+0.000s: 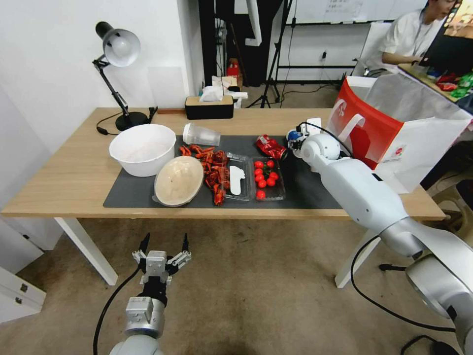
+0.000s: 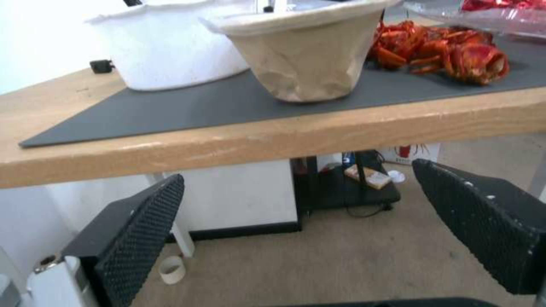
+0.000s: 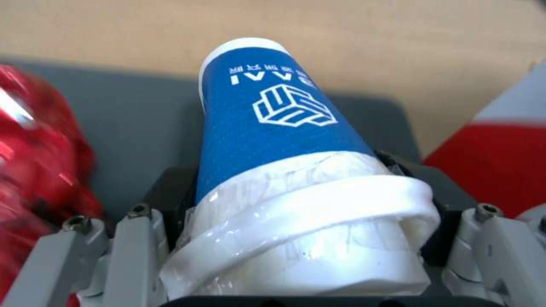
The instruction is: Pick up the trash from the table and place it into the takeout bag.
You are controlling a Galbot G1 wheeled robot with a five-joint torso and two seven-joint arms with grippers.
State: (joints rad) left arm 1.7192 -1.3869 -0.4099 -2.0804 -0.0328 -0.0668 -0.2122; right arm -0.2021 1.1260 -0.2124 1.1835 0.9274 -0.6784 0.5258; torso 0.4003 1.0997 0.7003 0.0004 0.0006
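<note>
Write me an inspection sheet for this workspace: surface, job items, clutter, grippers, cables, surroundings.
Surface: long light-wood table under a dark grey mat.
Job's things: blue-and-white paper cup in the right gripper; crushed red can, clear plastic cup on its side, round beige dish, red shell leftovers on the mat; red-and-white takeout bag at the right end.
Clutter: white bowl, clear tomato tray, desk lamp, tissue box.
Grippers: right gripper shut on the cup beside the bag; left gripper open, below the table's front edge.
Cables: black lamp cord on the table.
Surroundings: beige carpet.
</note>
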